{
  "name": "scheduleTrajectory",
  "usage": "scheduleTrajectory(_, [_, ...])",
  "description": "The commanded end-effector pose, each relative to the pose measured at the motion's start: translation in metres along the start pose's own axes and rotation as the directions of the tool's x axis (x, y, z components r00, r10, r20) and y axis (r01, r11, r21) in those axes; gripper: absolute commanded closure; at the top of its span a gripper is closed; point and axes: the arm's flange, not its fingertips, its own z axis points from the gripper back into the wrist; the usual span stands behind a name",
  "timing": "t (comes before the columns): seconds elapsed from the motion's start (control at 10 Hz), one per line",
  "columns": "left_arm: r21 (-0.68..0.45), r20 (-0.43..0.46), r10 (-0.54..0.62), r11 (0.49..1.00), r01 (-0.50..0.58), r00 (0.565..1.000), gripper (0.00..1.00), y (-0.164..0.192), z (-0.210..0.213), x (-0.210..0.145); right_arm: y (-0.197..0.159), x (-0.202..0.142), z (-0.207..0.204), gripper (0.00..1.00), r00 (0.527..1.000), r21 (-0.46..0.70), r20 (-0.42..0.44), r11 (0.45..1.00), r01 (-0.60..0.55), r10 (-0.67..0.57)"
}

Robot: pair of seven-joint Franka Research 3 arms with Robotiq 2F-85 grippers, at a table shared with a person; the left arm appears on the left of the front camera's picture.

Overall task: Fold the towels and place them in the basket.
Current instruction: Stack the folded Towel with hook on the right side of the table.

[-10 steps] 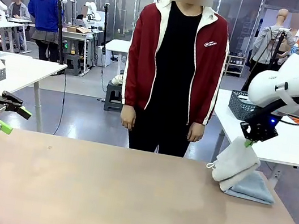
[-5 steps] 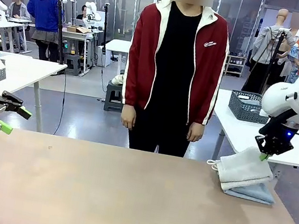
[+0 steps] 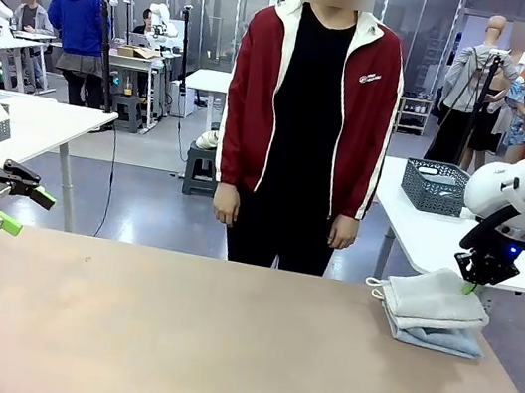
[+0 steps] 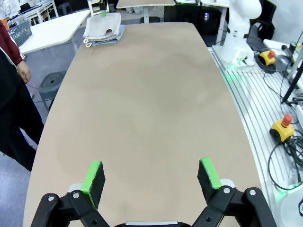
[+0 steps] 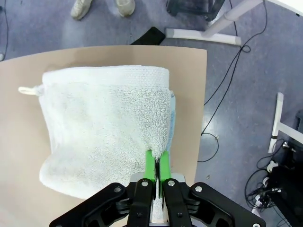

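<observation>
The left gripper (image 3: 18, 209) hung at the table's (image 3: 217, 350) left edge with its green-padded fingers (image 4: 93, 176) spread wide and nothing between them. A person (image 3: 307, 123) in a red jacket stood at the far side, arms down. At the far right corner the cream towel (image 3: 432, 301) lay folded on top of the blue towel (image 3: 445, 340). The right gripper (image 5: 155, 166) was pinched tight on the cream towel's right edge.

left tool (image 4: 151, 176) spread wide, right tool (image 5: 156, 166) pinched closed
</observation>
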Motion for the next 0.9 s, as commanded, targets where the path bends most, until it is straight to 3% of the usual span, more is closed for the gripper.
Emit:
scheduleTrajectory(0.0, [0.001,0.001,-0.003,1.000,0.003,1.000,0.00,0.000,0.001,0.001,-0.007,0.003,0.000,0.77,0.999,0.037,-0.026,0.999,-0.020,0.021])
scheduleTrajectory(0.1, [0.001,0.001,-0.003,1.000,0.003,1.000,0.00,0.000,0.001,0.001,-0.007,0.000,0.000,0.68,0.999,0.036,-0.034,0.999,-0.024,0.025])
scheduleTrajectory(0.2, [0.001,0.001,-0.003,1.000,0.003,1.000,0.00,0.000,0.001,0.001,-0.007,-0.003,0.003,0.73,0.999,0.036,-0.036,0.999,-0.023,0.025])
scheduleTrajectory(0.3, [0.001,0.001,-0.003,1.000,0.003,1.000,0.00,0.000,0.001,0.001,-0.005,-0.008,0.011,0.49,0.999,0.041,-0.034,0.999,-0.029,0.031])
scheduleTrajectory(0.4, [0.001,0.001,-0.003,1.000,0.003,1.000,0.00,0.000,0.001,0.001,-0.002,-0.016,0.024,0.53,0.999,0.042,-0.017,0.998,-0.038,0.039])
scheduleTrajectory(0.5, [0.001,0.001,-0.003,1.000,0.003,1.000,0.00,0.000,0.001,0.001,0.004,-0.030,0.049,0.29,0.999,0.054,-0.004,0.998,-0.034,0.035])
scheduleTrajectory(0.8, [0.001,0.001,-0.003,1.000,0.003,1.000,0.00,0.000,0.001,0.001,0.049,-0.115,0.159,0.29,1.000,0.105,0.018,0.994,-0.007,0.005])
